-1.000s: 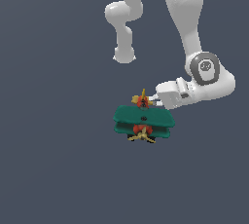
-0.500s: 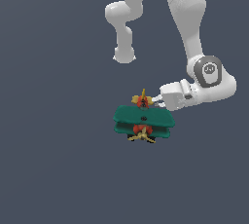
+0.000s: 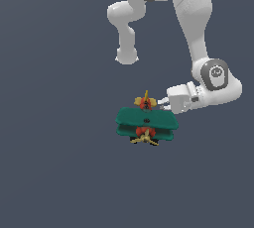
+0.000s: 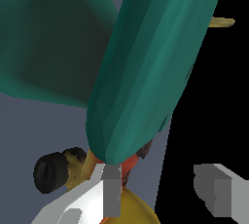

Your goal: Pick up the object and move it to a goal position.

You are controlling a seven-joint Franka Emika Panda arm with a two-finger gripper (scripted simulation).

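The object, a toy biplane (image 3: 146,122) with two stacked teal wings, a red-orange body and yellow propeller and tail, sits in the middle of the exterior view. My gripper (image 3: 160,104) is just behind its tail, toward the exterior view's right. The wrist view is filled by the teal wings (image 4: 146,72), with a black wheel (image 4: 48,172) and the red and yellow body (image 4: 131,203) close to one finger. My gripper (image 4: 163,181) is open; both fingers are clear of the body, and the gap holds nothing.
The white arm (image 3: 198,28) reaches down from the top of the exterior view, and its elbow (image 3: 126,53) hangs above and behind the plane. A plain dark grey ground (image 3: 54,162) spreads all around.
The wrist and gripper have drifted slightly toward the exterior view's right. The biplane has not moved.
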